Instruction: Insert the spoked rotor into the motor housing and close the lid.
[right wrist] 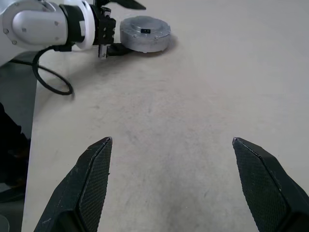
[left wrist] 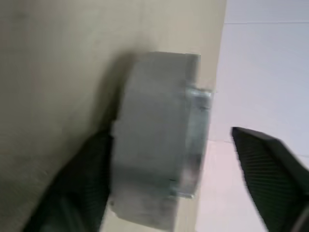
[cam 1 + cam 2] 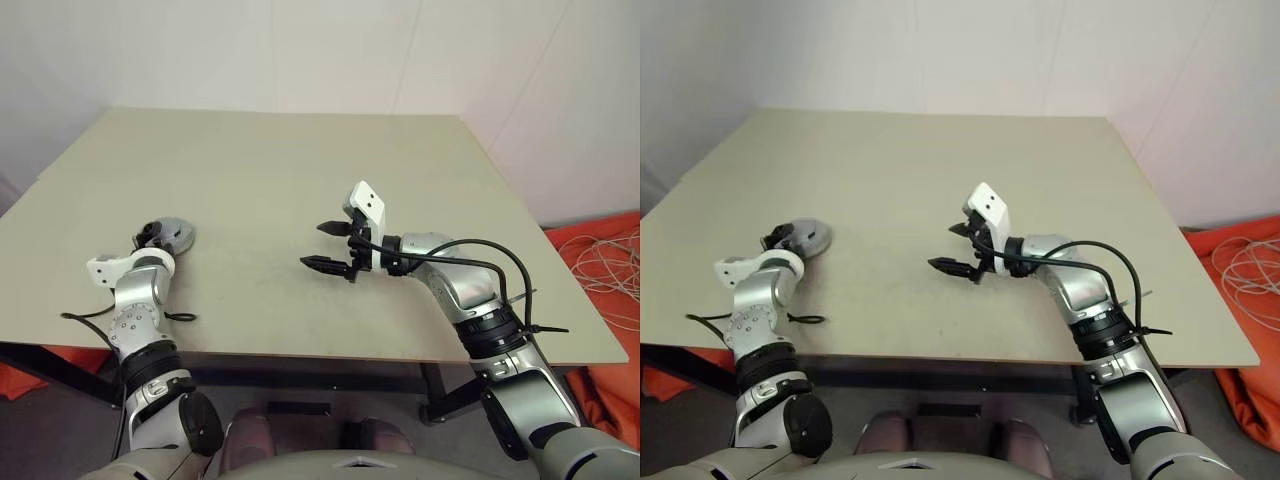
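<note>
While the head views show the closed motor housing only as a grey disc near the table's left edge, half hidden by the left gripper, the left wrist view shows its side wall between spread fingers. Over bare tabletop, the right gripper gapes wide, empty.

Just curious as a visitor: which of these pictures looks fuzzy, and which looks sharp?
Left wrist view: the grey housing fills it close up, soft and smeared, its edges blurred. Right wrist view: crisp, with the table's grain clear. Both head views: even light, only faint shadows under the arms.
</note>
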